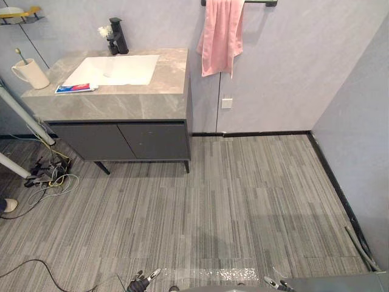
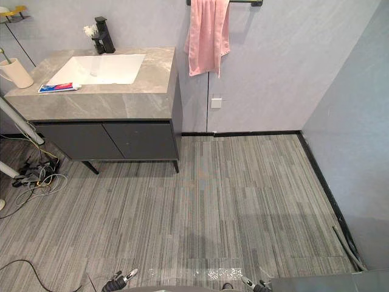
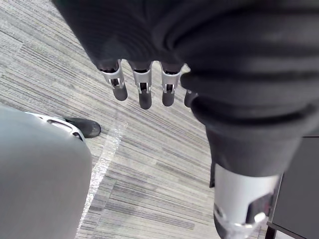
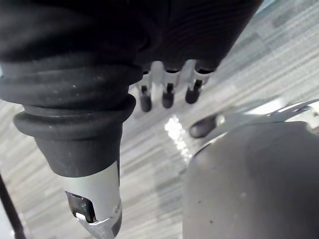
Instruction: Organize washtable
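A grey-topped washtable (image 1: pixel 121 100) with a white basin (image 1: pixel 113 70) stands at the far left against the wall. On it are a cream mug (image 1: pixel 30 74) holding a toothbrush, a flat toothpaste box (image 1: pixel 76 88) beside the basin, and a black tap (image 1: pixel 118 35). A pink towel (image 1: pixel 220 36) hangs from a wall rail. My left hand (image 1: pixel 143 281) and right hand (image 1: pixel 273 283) hang low at the bottom edge, far from the washtable. In the wrist views the left hand's fingers (image 3: pixel 143 89) and the right hand's fingers (image 4: pixel 167 94) are straight and hold nothing.
A yellow wall shelf (image 1: pixel 18 14) sits above the mug. Loose cables and a white pole (image 1: pixel 36 176) lie on the floor left of the cabinet. Striped grey flooring (image 1: pixel 243 201) stretches between me and the washtable; a wall closes the right side.
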Controlling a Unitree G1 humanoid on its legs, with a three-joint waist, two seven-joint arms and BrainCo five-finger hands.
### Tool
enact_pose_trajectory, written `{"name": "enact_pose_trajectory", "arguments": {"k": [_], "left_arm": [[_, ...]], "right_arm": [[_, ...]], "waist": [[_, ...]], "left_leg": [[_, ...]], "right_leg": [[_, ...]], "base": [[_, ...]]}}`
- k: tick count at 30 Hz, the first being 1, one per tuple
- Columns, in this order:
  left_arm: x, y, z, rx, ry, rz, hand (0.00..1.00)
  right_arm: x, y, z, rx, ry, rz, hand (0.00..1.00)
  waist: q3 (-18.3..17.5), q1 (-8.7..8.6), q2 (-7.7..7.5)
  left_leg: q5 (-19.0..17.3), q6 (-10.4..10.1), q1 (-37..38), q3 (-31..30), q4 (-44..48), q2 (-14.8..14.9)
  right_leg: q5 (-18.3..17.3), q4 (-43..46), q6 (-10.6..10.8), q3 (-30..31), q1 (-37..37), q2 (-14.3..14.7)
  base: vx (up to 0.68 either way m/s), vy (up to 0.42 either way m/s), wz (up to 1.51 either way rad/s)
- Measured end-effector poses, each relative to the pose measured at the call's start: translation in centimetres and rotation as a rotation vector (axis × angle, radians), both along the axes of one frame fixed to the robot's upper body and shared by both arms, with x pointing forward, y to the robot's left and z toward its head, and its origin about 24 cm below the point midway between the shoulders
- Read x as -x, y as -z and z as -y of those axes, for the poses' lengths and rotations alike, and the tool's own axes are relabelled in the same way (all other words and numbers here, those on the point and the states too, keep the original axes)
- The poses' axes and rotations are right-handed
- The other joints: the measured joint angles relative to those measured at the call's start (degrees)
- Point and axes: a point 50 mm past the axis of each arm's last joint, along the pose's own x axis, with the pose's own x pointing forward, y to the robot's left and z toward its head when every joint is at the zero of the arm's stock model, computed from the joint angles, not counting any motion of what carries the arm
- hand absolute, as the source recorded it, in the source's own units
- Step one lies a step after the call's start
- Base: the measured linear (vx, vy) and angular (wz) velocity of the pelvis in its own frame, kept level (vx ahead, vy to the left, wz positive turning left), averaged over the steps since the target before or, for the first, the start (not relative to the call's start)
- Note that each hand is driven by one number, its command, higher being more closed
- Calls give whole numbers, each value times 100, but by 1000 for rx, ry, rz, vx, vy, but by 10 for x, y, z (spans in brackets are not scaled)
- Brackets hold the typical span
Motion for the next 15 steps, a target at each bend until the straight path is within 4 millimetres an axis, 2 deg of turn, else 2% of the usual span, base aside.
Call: {"name": "enact_pose_trajectory", "arguments": {"k": [4, 6, 7, 8, 9, 10, 11, 12, 13, 14, 15], "left_arm": [[-2, -1, -1, -3, -2, 6, 0], [-8, -2, -3, -2, -12, 21, 0], [-7, -2, -4, -1, -32, 23, 0], [-3, -2, -11, -8, -84, 24, 0], [-1, -3, -14, -11, -120, 27, 0], [1, -4, -15, -8, -173, 44, 0], [8, -4, -16, -5, -222, 45, 0], [7, -4, -15, -1, -230, 53, 0], [7, -4, -12, 6, -232, 51, 0], [8, -3, -6, 20, -229, 50, 0], [6, -2, -2, 31, -226, 52, 0]], "right_arm": [[-3, 0, 0, -4, 6, 7, 0], [-4, 0, -1, -8, 16, 16, 0], [-3, 0, -1, -8, 20, 13, 0], [0, 1, -5, -19, 31, 7, 0], [2, 1, -6, -24, 34, 2, 0], [4, 2, -7, -25, 34, 0, 0], [7, 2, -11, -32, 38, -5, 0], [5, 2, -11, -31, 34, 1, 0], [6, 1, -8, -23, 38, 0, 0], [3, 0, -4, -14, 35, 8, 0], [1, -1, -1, -6, 40, 15, 0]], "waist": [[14, -13, -11], [103, -16, -22], [209, -20, 46], [231, -1, -50], [230, 5, -87], [256, 15, -107], [264, 51, -89], [324, 72, -159], [319, 84, -102], [334, 123, -64], [371, 175, 8]], "left_leg": [[-59, -16, -179, -4, 206, 48], [-375, -71, -476, -52, 848, 249], [-632, -177, -620, -128, 1436, 443], [-759, -256, -942, -184, 2389, 615], [-726, -214, -1174, -182, 2975, 739], [-489, 89, -1589, -283, 3973, 953], [-52, 173, -1936, -453, 4715, 1090], [49, 138, -2171, -477, 5036, 1142], [-296, 164, -2421, -454, 5216, 992], [-524, 314, -2538, -380, 4763, 705], [-533, 329, -2546, -354, 4349, 546]], "right_leg": [[-79, 173, -26, -30, -123, 5], [-320, 596, -88, -44, -282, 47], [-512, 813, -224, -77, -283, 140], [-698, 979, -293, -48, -243, 180], [-771, 1072, -293, -26, -245, 208], [-865, 1199, -380, 10, -178, 281], [-933, 1238, -482, 62, -86, 326], [-955, 1231, -523, 120, -40, 334], [-976, 1210, -565, 193, 9, 289], [-988, 1175, -592, 291, 4, 246], [-987, 1147, -595, 345, -17, 228]], "base": [[-2, -6, 6], [-7, -59, 6], [-52, -92, 1], [-61, -103, -7], [-55, -149, -22], [-4, -187, -24], [21, -173, -20], [41, -110, -13], [65, -49, -14], [69, -20, -21], [65, 28, -45]]}}
